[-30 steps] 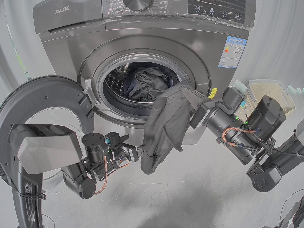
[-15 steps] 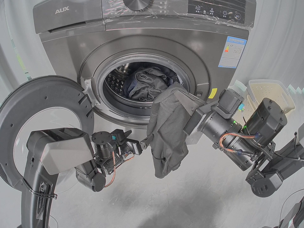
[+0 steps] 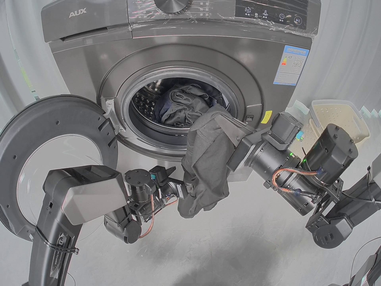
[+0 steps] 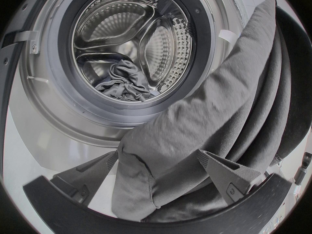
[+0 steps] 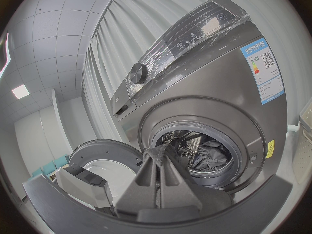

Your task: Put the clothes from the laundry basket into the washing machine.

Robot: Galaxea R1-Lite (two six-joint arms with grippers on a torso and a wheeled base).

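While aloft, garment (image 3: pixel 206 159) nearer drum (image 3: pixel 145 100).

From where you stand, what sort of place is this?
Probably a test room arranged as a laundry corner: a washing machine with clothes in its drum and a dark garment held at its opening, a laundry basket beside it, and curtains under office-style ceiling panels.
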